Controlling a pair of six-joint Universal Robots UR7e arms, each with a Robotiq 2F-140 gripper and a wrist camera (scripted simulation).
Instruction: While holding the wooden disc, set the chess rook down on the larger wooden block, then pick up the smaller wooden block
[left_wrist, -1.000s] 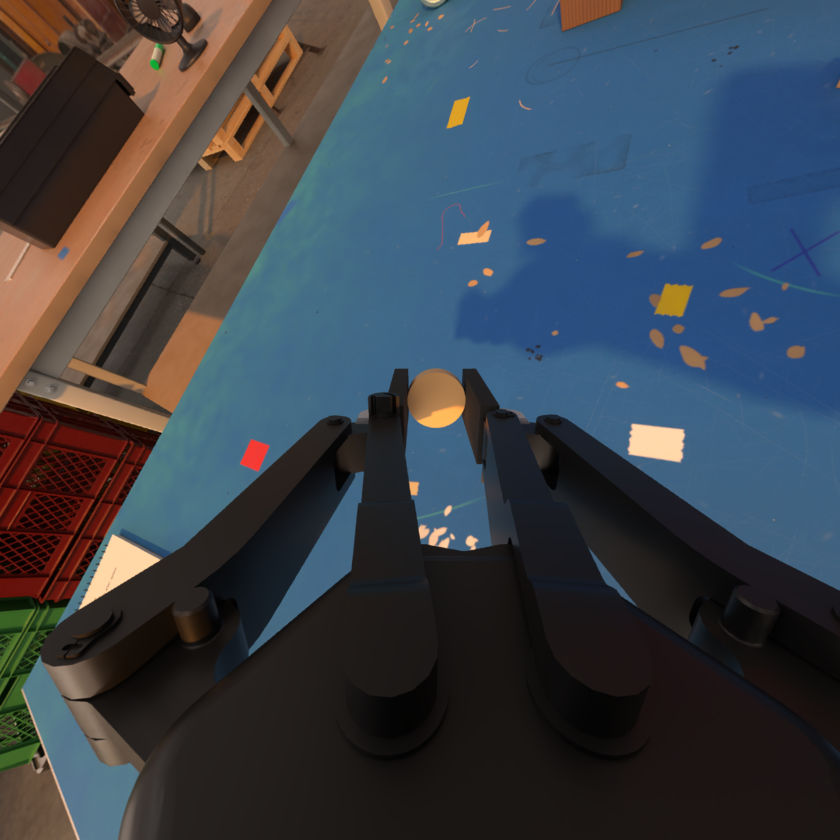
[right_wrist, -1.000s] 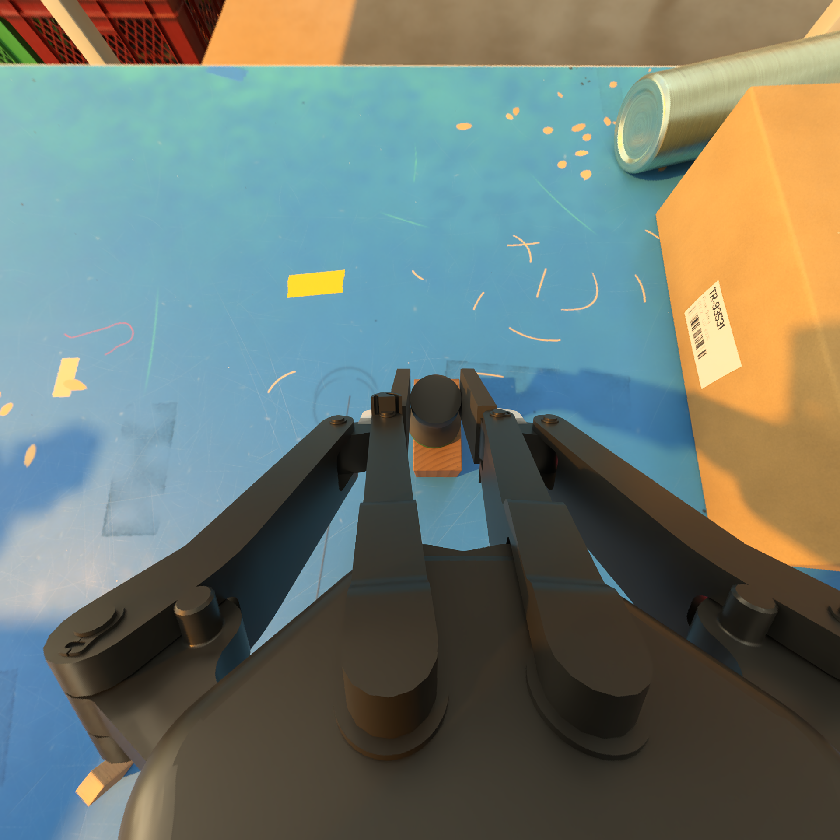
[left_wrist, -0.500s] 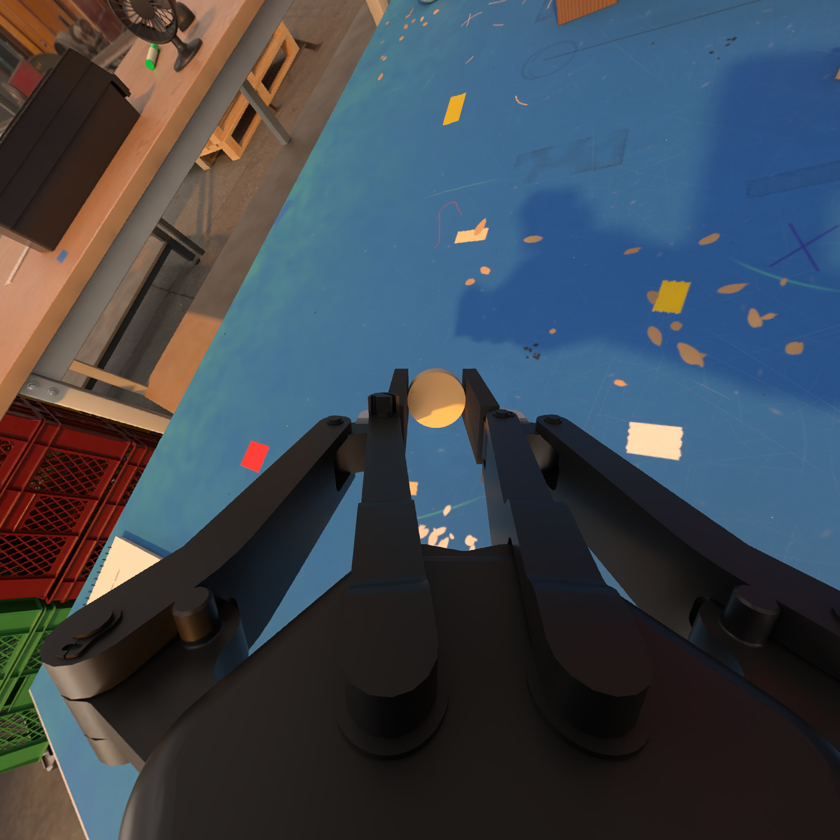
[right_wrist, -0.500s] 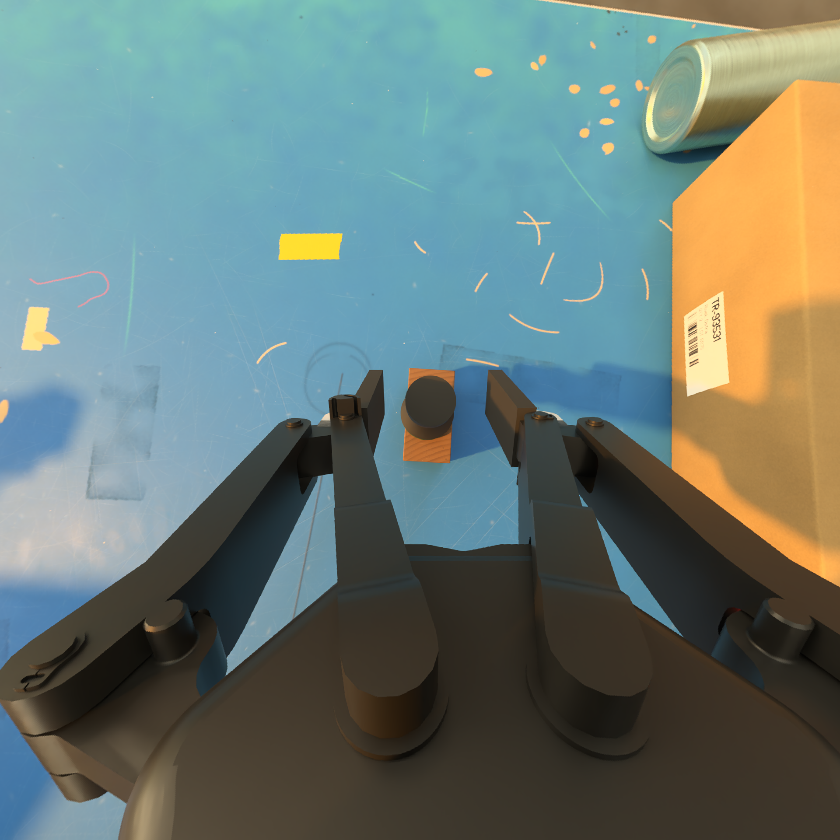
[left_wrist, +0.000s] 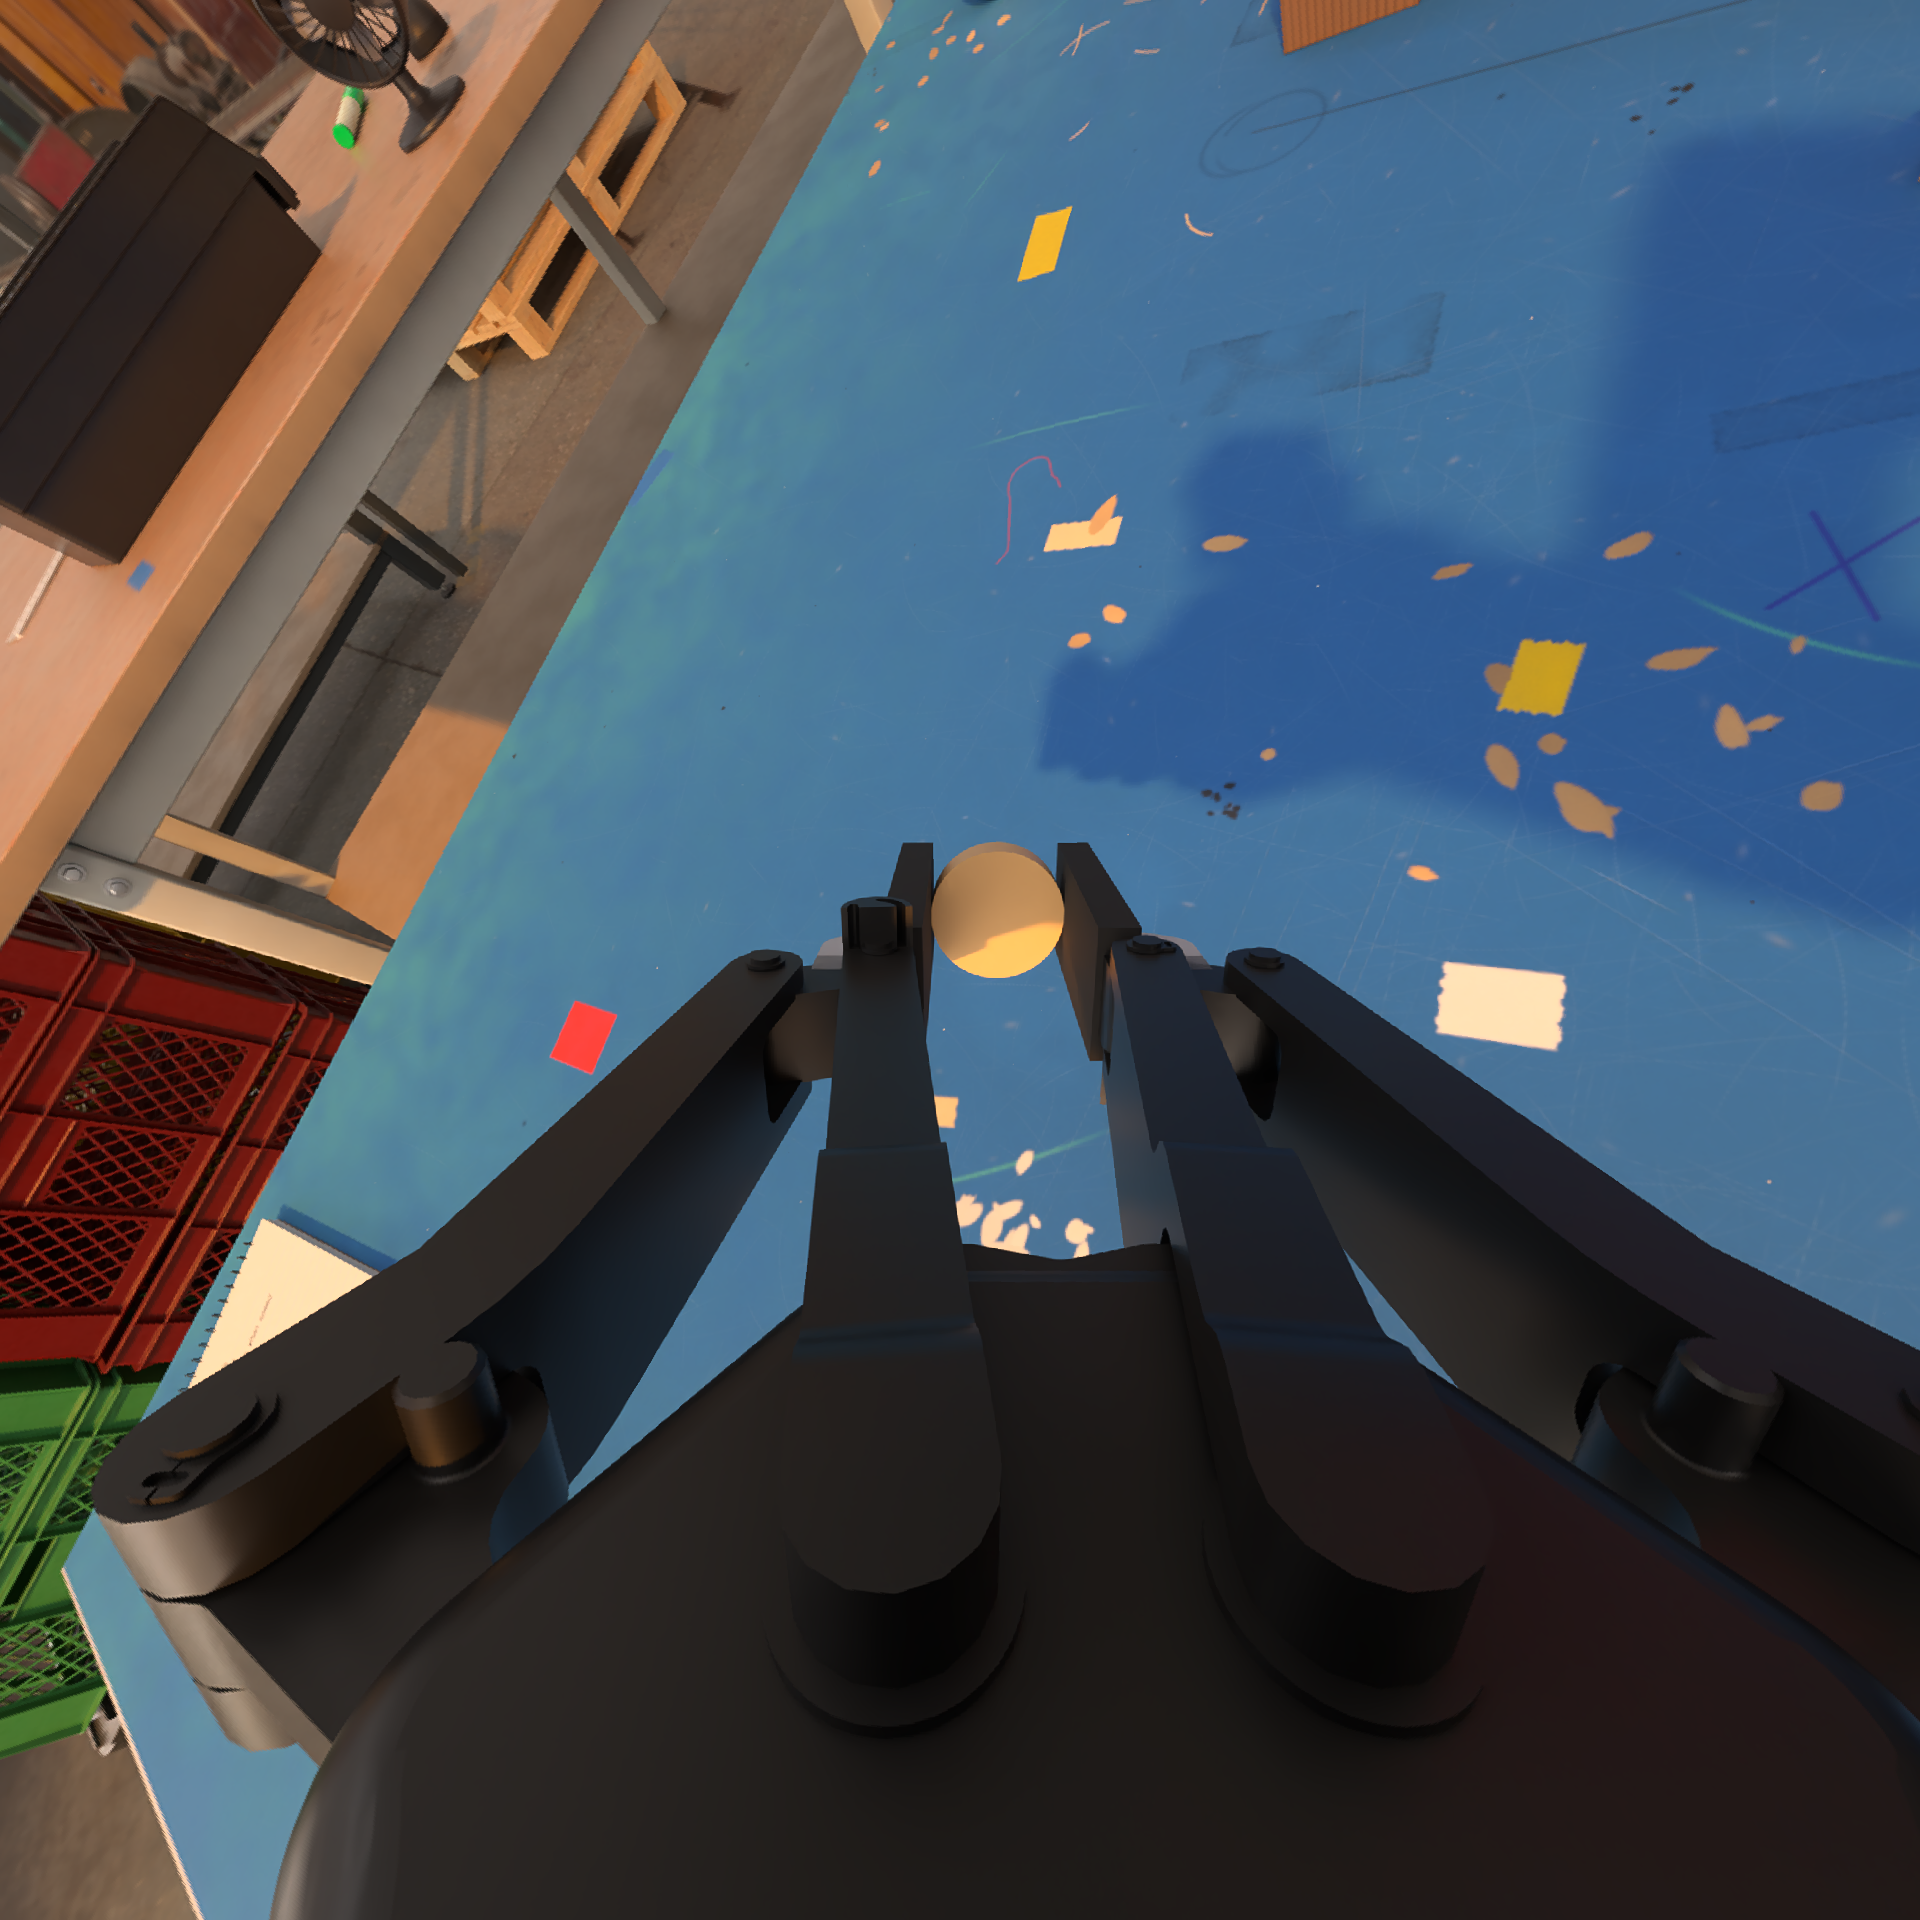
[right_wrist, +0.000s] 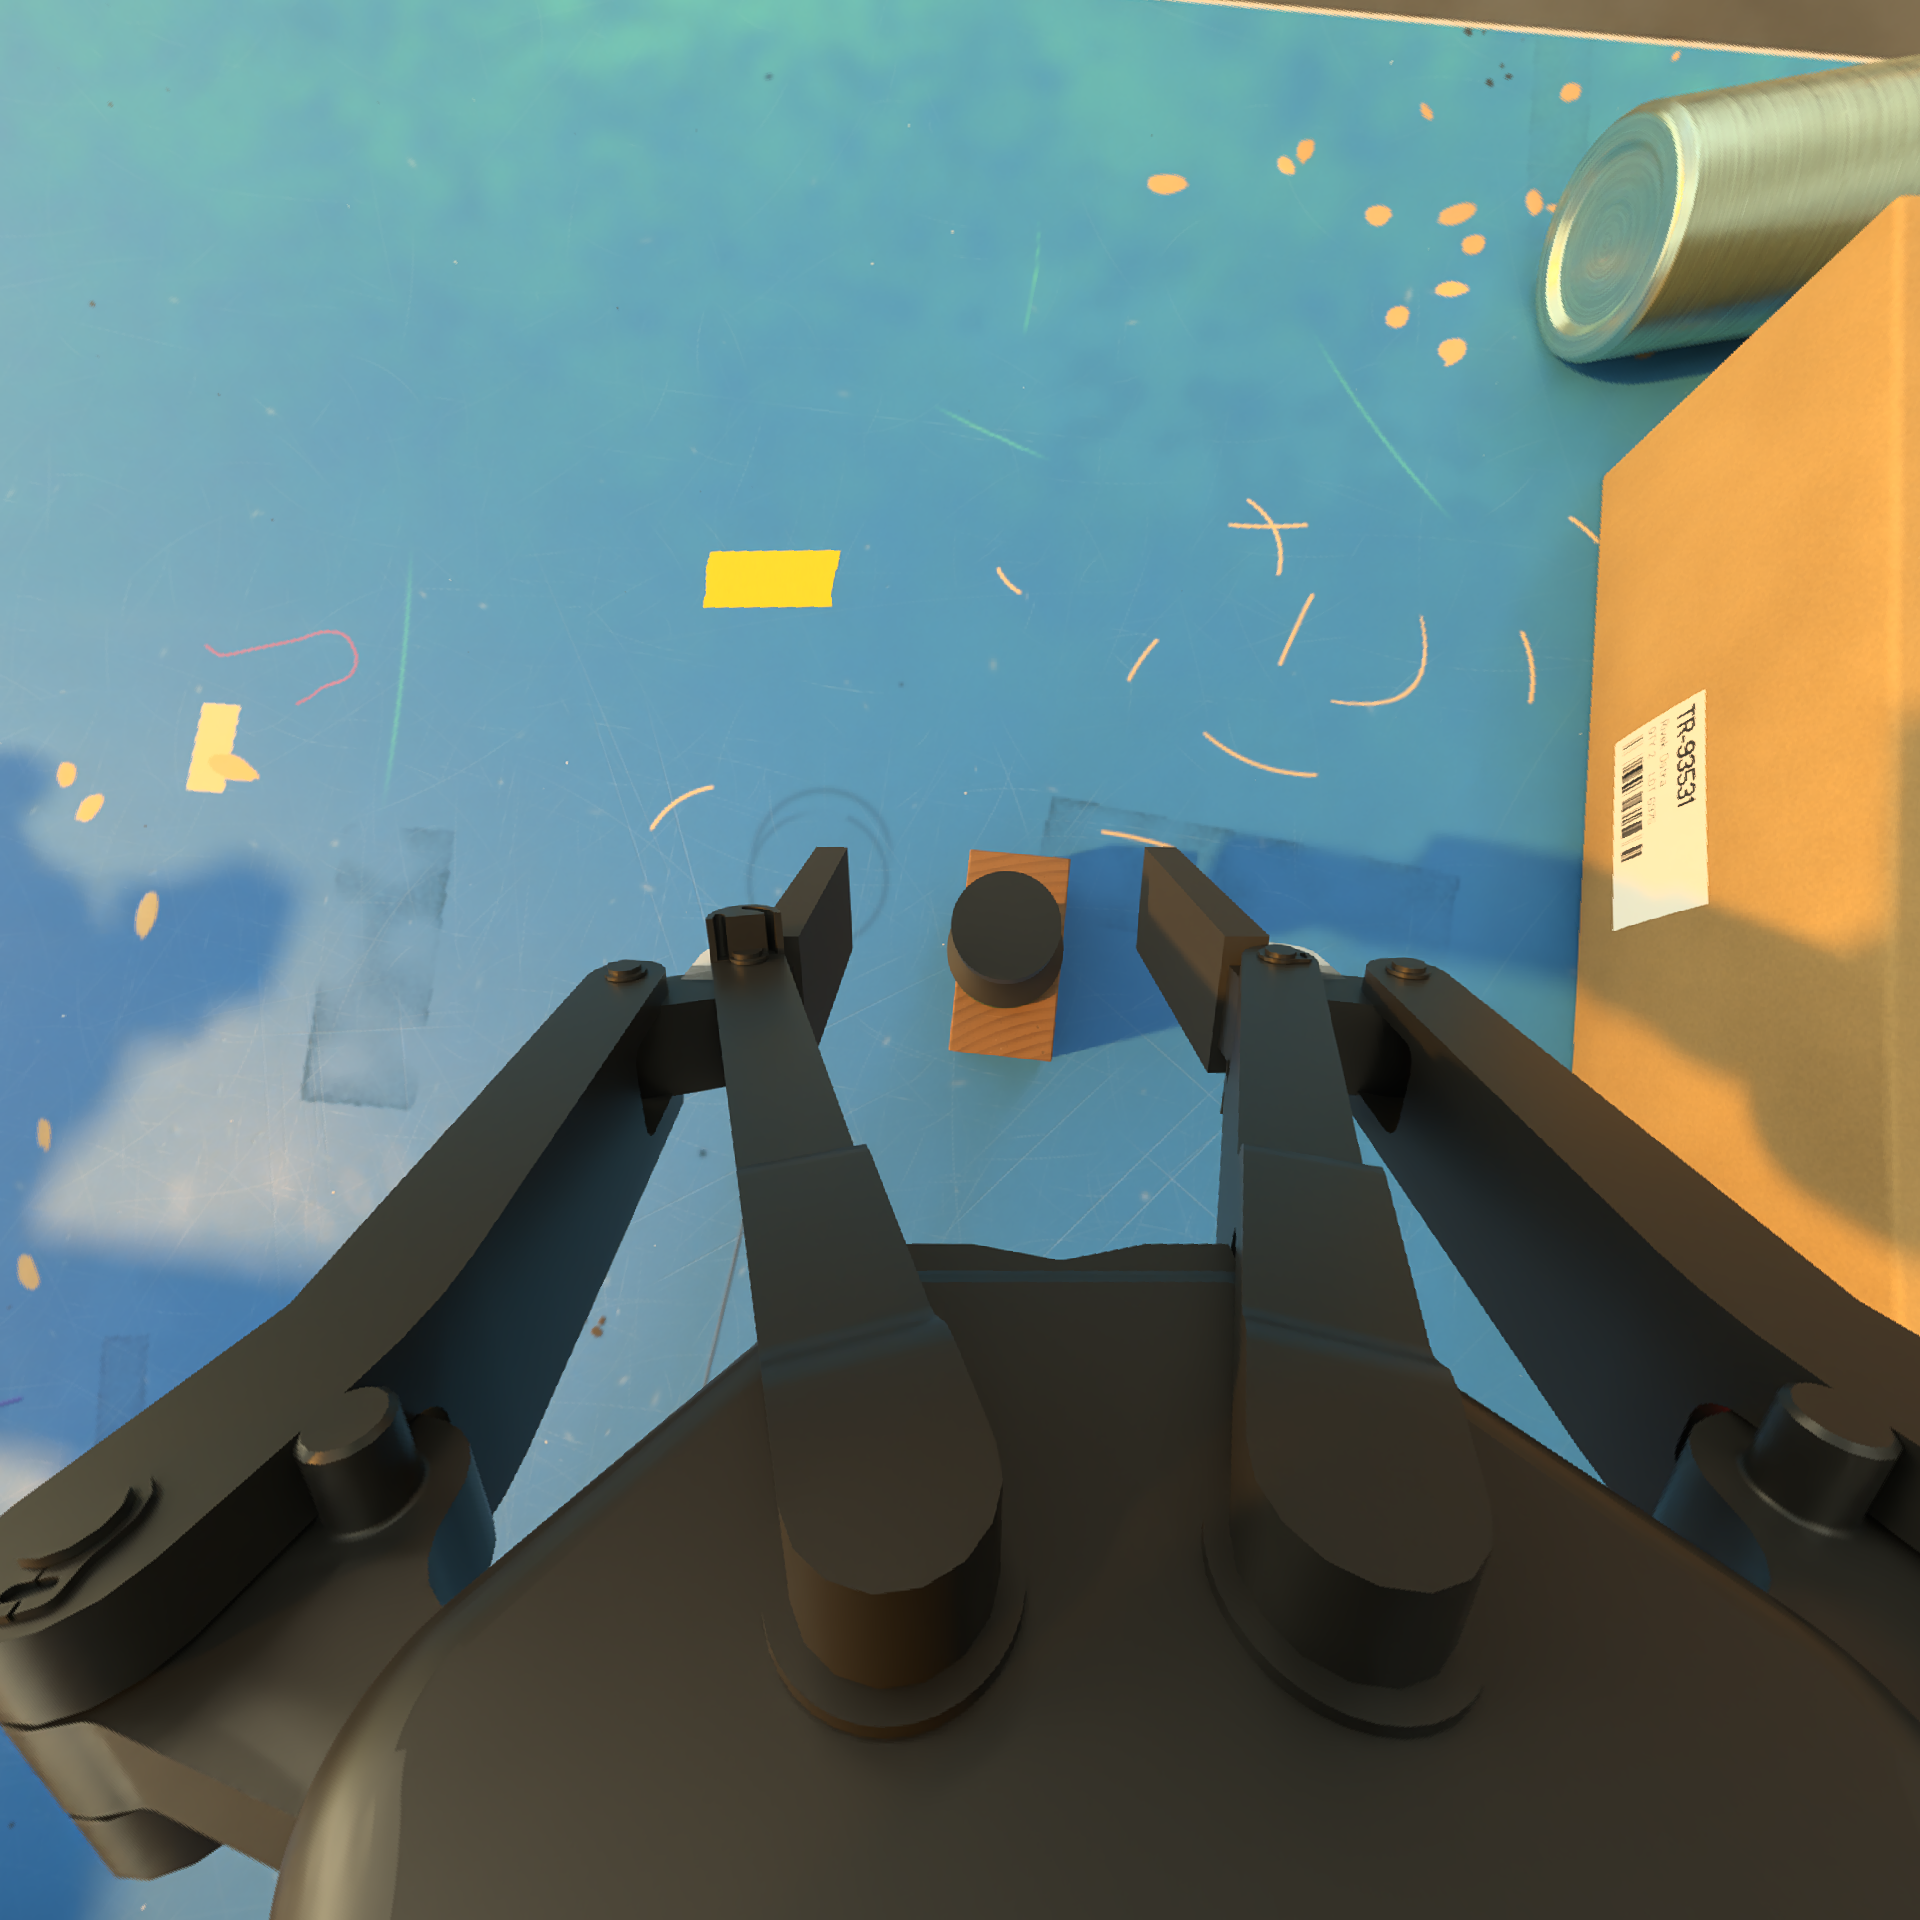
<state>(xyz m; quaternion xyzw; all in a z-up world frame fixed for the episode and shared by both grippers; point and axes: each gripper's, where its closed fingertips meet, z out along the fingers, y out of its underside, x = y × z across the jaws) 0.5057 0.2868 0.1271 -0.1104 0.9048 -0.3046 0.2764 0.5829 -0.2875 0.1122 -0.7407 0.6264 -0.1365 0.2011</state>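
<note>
Gripping the wooden disc (left_wrist: 995, 910) edge-on in the left gripper (left_wrist: 995, 902), jaws pressing its rim from both sides, well above the blue table (left_wrist: 790, 582).

Hanging with jaws spread wide in the right gripper (right_wrist: 995, 902), holding nothing. Standing upright between those jaws but apart from both: the chess rook (right_wrist: 1005, 938), dark and round from above, resting on the larger wooden block (right_wrist: 1006, 1029). Judging the set-down as done, with the smaller wooden block not showing for certain in either view.

Risking a knock from here: swinging sideways without first rising clear could be clipping the rook with either pad, toppling it off the narrow block. Sitting about centred on the block, steady. Risking also a loosening of the disc, pinched only across its curved rim, if jolting the left arm during the search.

Crowding the right side of the right jaw: a cardboard box (right_wrist: 1766, 727) bearing a white label (right_wrist: 1660, 810), near enough to be blocking a wide swing that way. Lying beyond the box, a metal cylinder (right_wrist: 1714, 208). Lying ahead of the jaws, flat yellow tape (right_wrist: 771, 578), no obstacle. Showing past the left jaw of the left gripper, off the table, red crates (left_wrist: 135, 1143).
</note>
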